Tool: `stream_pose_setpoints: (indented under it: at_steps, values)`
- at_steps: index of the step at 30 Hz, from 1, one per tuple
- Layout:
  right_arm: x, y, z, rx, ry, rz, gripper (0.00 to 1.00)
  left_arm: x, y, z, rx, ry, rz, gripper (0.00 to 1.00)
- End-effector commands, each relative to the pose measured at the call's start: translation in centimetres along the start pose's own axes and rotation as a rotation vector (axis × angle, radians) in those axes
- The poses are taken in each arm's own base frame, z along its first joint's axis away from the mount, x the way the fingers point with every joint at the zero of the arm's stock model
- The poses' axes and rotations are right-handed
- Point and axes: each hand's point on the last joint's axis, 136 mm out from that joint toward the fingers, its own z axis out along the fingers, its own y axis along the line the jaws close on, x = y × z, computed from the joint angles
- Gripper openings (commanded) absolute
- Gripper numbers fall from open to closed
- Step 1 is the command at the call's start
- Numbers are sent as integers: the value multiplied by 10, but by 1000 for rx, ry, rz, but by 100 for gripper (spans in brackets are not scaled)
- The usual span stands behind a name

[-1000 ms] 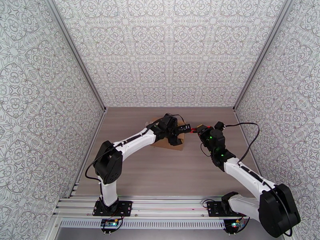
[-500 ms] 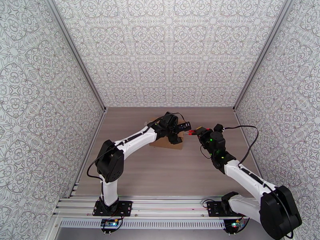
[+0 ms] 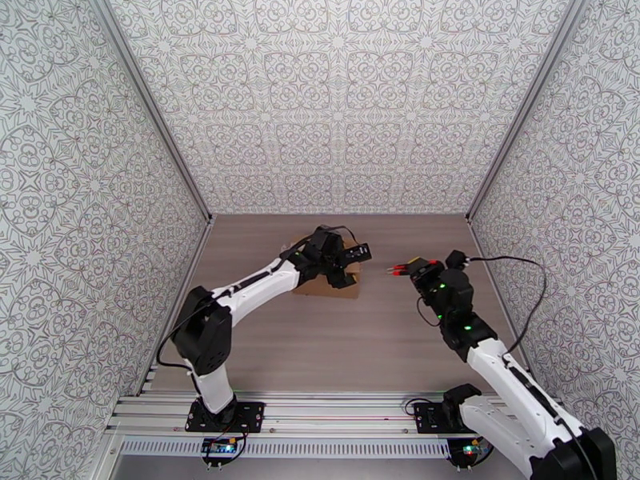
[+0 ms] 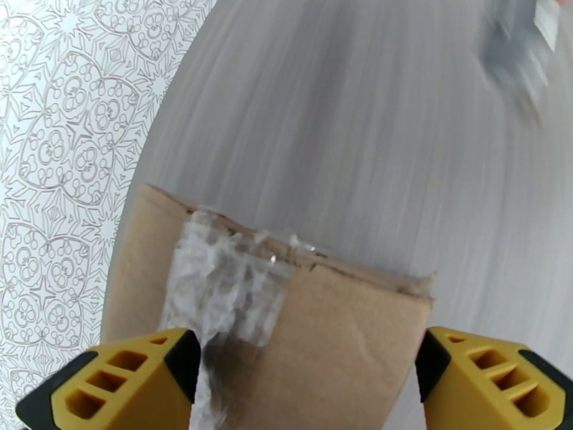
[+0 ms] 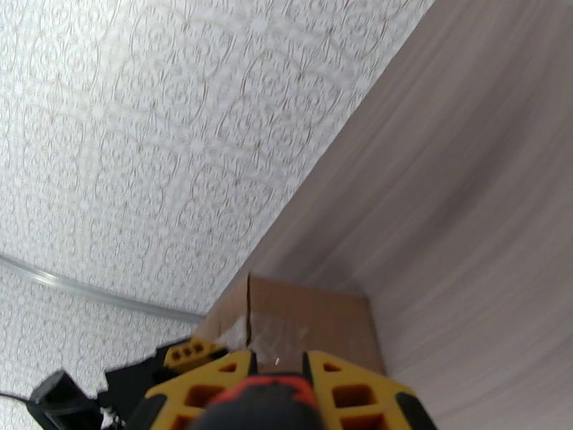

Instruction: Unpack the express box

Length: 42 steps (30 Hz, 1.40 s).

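I'm holding the left end effector [image 4: 301,367] wide astride the taped express box [image 4: 344,331], the right end effector [image 5: 276,367] gripping a red-and-black utility knife [image 5: 265,399] off to its right.

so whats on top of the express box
Crinkled clear tape lies across the express box top, with the left fingers spread above it. Whatever is inside is hidden by the flaps.
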Motion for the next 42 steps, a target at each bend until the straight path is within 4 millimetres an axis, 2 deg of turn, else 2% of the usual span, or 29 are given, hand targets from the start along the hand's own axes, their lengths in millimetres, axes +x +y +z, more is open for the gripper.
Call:
stream_pose_setpoints:
  at_steps: [1, 6, 10, 15, 21, 24, 26, 30, 37, 39, 42]
  values:
    - [-13, 12, 3, -25, 1, -51, 0, -23, -11, -21, 41, -110, 81, 85]
    - [-14, 33, 25, -103, 70, -97, 0, -33, -24, -40, 80, -149, 127, 86]
    - [-12, 51, 41, -172, 136, -156, 0, -37, -25, -54, 86, -142, 113, 86]
    - [-13, 44, 59, -159, 181, -171, 0, -34, -10, -64, 43, -95, 31, 86]
    - [-5, 37, 78, -192, 272, -149, 0, -18, 19, -84, 22, -69, -218, 85]
    - [2, 43, 83, -248, 322, -160, 0, -24, 24, -94, 35, -98, -279, 84]
    - [7, 49, 84, -281, 354, -171, 0, -36, 30, -98, 34, -125, -300, 85]
    - [12, 50, 83, -280, 392, -189, 0, -77, 34, -90, 79, -172, -331, 84]
    - [17, 63, 66, -318, 433, -214, 0, -143, 17, -45, 112, -147, -246, 84]
    - [15, 67, 59, -325, 426, -219, 0, -146, 15, -31, 92, -114, -227, 84]
    - [13, 77, 51, -357, 429, -227, 0, -150, 7, -20, 114, -114, -234, 84]
